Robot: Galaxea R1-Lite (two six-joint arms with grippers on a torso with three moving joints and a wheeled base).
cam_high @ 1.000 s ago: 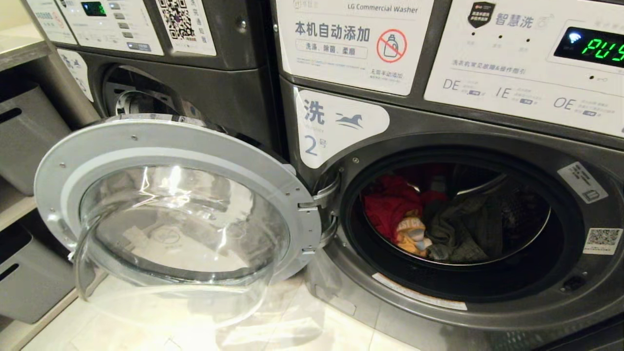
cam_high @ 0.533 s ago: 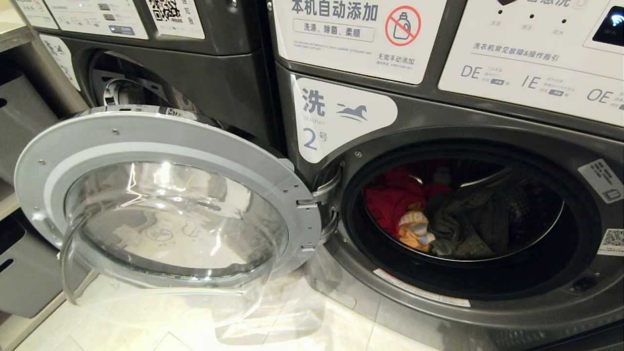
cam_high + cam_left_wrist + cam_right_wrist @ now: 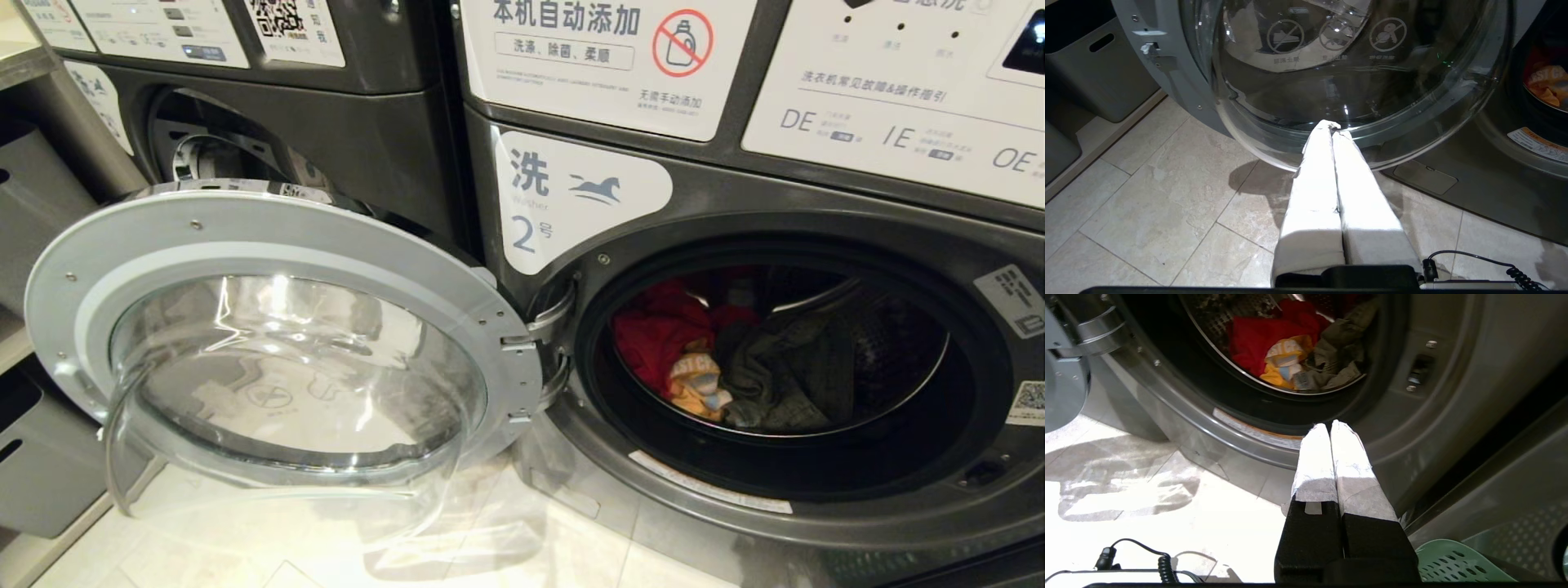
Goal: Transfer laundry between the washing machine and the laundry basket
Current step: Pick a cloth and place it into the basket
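washing machine [image 3: 816,204]: door [image 3: 277,327] swung wide open to the left
laundry [image 3: 735,367]: red, yellow and dark olive clothes piled in the drum
laundry basket [image 3: 1457,563]: green, just beside right tool
left tool [image 3: 1331,126]: closed, empty, low before the door glass
right tool [image 3: 1329,426]: closed, empty, below the drum opening

The washing machine [image 3: 408,155] is dark grey with white labels; its door [image 3: 277,245] has a silver ring. In the drum at the right of the frame lie a red garment [image 3: 653,339], a yellow-orange one [image 3: 694,384] and a dark olive one [image 3: 784,367]. The floor [image 3: 1147,196] has beige tiles
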